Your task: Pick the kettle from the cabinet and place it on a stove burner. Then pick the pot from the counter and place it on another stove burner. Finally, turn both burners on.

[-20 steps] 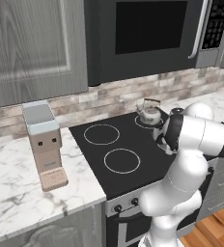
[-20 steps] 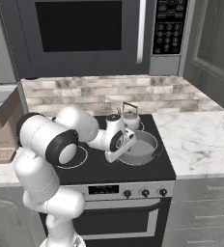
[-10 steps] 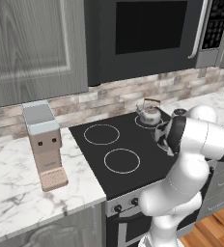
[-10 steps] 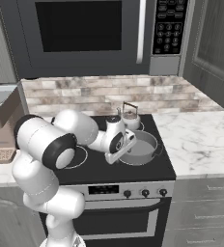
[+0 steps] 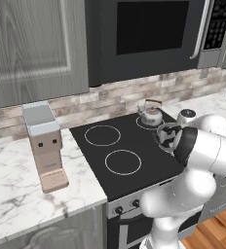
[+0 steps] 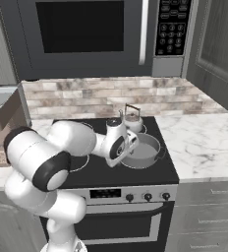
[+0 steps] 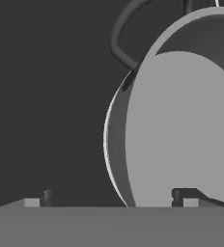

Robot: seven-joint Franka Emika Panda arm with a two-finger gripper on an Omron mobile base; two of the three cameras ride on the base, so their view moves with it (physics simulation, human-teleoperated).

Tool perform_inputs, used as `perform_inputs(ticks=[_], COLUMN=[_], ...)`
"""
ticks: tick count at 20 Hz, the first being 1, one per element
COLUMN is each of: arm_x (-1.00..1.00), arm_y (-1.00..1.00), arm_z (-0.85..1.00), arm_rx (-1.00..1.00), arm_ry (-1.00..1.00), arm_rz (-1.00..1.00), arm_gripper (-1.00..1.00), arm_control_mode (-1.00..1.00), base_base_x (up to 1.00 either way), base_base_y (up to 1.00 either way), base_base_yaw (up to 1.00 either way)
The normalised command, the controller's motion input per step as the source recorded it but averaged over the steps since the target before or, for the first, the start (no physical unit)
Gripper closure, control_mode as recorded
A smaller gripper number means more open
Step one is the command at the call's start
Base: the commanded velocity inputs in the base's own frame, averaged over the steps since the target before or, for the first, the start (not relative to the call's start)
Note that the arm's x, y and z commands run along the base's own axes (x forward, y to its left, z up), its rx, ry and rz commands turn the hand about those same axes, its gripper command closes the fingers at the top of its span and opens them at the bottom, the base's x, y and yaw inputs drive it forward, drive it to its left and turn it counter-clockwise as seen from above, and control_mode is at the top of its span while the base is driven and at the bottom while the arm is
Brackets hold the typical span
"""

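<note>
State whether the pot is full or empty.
Empty: the pot on the cooktop shows a bare grey inside in the right base and hand views.

kettle [image 5: 150,115]: 1 | pot [image 6: 143,150]: 1 | coffee machine [image 5: 44,144]: 1 | microwave [image 5: 154,29]: 1

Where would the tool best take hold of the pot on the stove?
Probably the pot rim beside a loop handle, coming from above: it is wide and shallow, too broad to span, and its thin upright wall fits between open fingers.
</note>
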Motion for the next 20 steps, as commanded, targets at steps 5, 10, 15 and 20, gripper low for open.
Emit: perform_inputs(ticks=[5,10,15,20], arm_x=[-0.24,-0.25,-0.25,-0.26], arm_y=[0.0,0.0,0.0,0.0], arm_z=[0.42,0.44,0.41,0.42], arm_rx=[0.0,0.0,0.02,0.04], arm_ry=[-0.12,-0.12,-0.09,-0.1], arm_rz=[0.0,0.0,0.0,0.0], arm_gripper=[-1.0,-1.0,-1.0,-1.0], arm_control_mode=[-1.0,-1.0,-1.0,-1.0], base_base_x=[0.0,0.0,0.0,0.0], base_base_y=[0.0,0.0,0.0,0.0], base_base_yaw=[0.0,0.0,0.0,0.0])
